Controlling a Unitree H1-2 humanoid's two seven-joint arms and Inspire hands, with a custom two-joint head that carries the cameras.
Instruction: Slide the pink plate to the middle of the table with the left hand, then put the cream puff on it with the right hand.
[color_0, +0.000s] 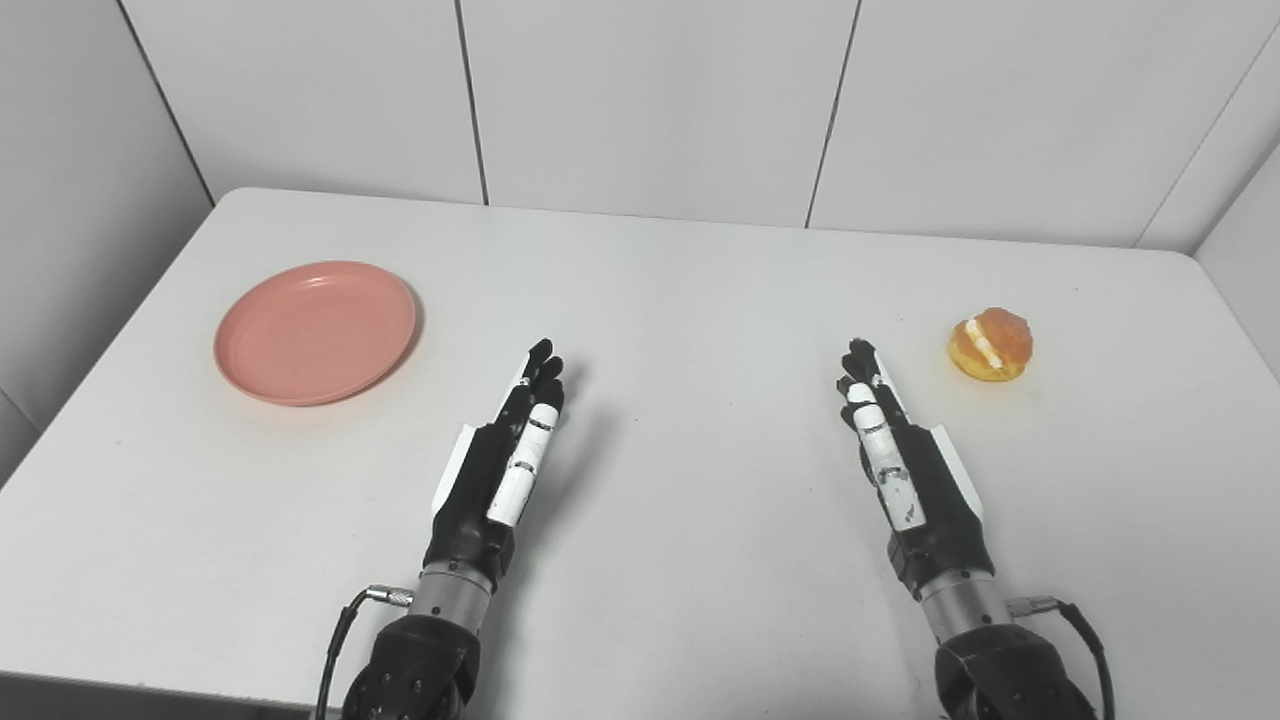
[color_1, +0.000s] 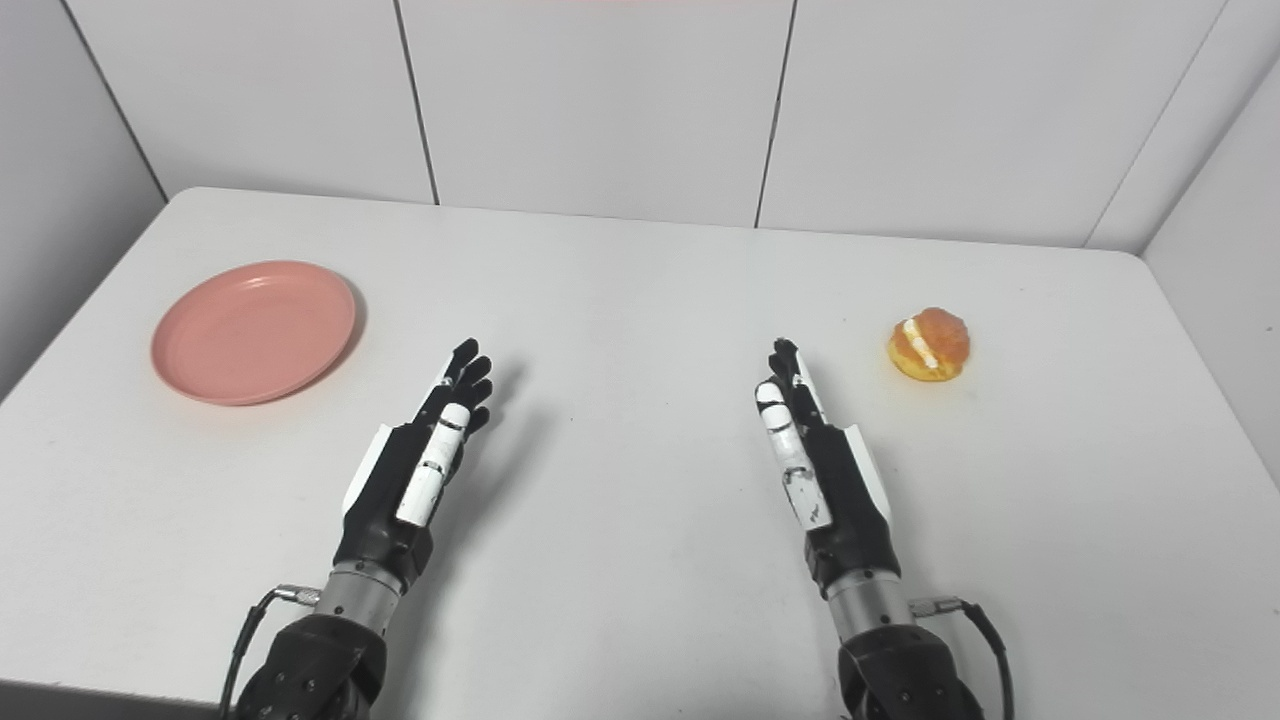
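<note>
1. Sliding the pink plate (color_0: 315, 332) from the desk's (color_0: 700, 300) far left could tip or spin it if the left hand (color_0: 505, 455) presses only its near rim.
2. Both hands hold nothing, fingers extended; the right hand (color_0: 900, 450) is near the cream puff (color_0: 990, 344), not touching.
3. Palms and the puff's underside are hidden.

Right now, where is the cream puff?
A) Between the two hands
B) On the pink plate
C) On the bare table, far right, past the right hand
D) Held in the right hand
C: the cream puff lies on the table beyond the open right hand, far from the pink plate.
</note>
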